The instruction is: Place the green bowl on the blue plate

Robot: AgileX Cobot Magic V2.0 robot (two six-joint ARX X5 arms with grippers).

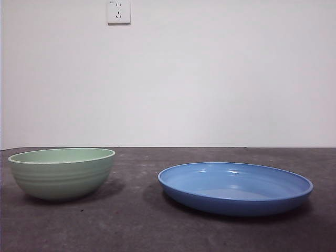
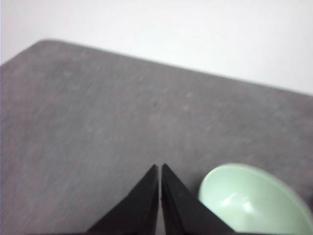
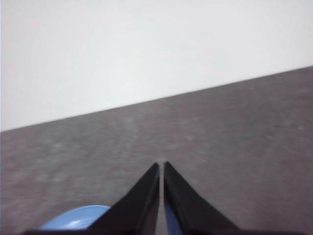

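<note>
The green bowl stands upright on the dark table at the left of the front view, empty. The blue plate lies flat to its right, a gap of bare table between them. Neither arm shows in the front view. My left gripper is shut, hovering above the table with the green bowl just beside its jaws. My right gripper is shut too, held above the table, and a slice of the blue plate peeks out beside its jaws.
The dark grey table runs back to a plain white wall with a power socket high up. The table's far edge and a rounded corner show in the left wrist view.
</note>
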